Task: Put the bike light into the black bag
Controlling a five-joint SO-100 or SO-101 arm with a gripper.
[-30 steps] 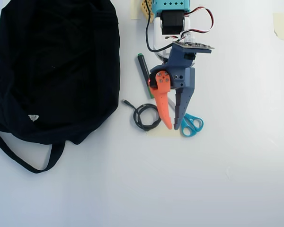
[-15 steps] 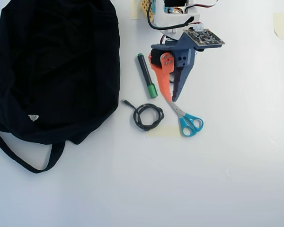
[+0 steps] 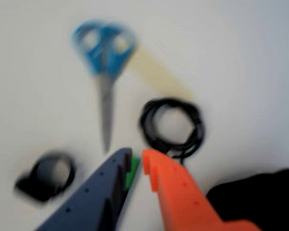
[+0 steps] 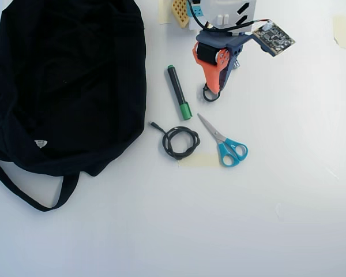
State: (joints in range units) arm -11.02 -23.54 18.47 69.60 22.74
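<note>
The bike light [image 3: 43,180], a small black body with a round loop, lies on the white table at the lower left of the blurred wrist view, left of my gripper [image 3: 137,160]. The grey and orange fingers stand close together with nothing between them. In the overhead view the gripper [image 4: 217,89] points down at the top centre, and only the light's loop [image 4: 206,97] shows at its tip. The black bag [image 4: 69,75] fills the left side, well apart from the gripper. A corner of it [image 3: 260,197] shows at the lower right of the wrist view.
A coiled black cable [image 4: 180,142] lies in the middle, also in the wrist view [image 3: 171,126]. Blue-handled scissors [image 4: 226,144] lie right of it. A black marker with a green cap [image 4: 178,92] lies between gripper and bag. The bag's strap [image 4: 23,193] loops out at the lower left.
</note>
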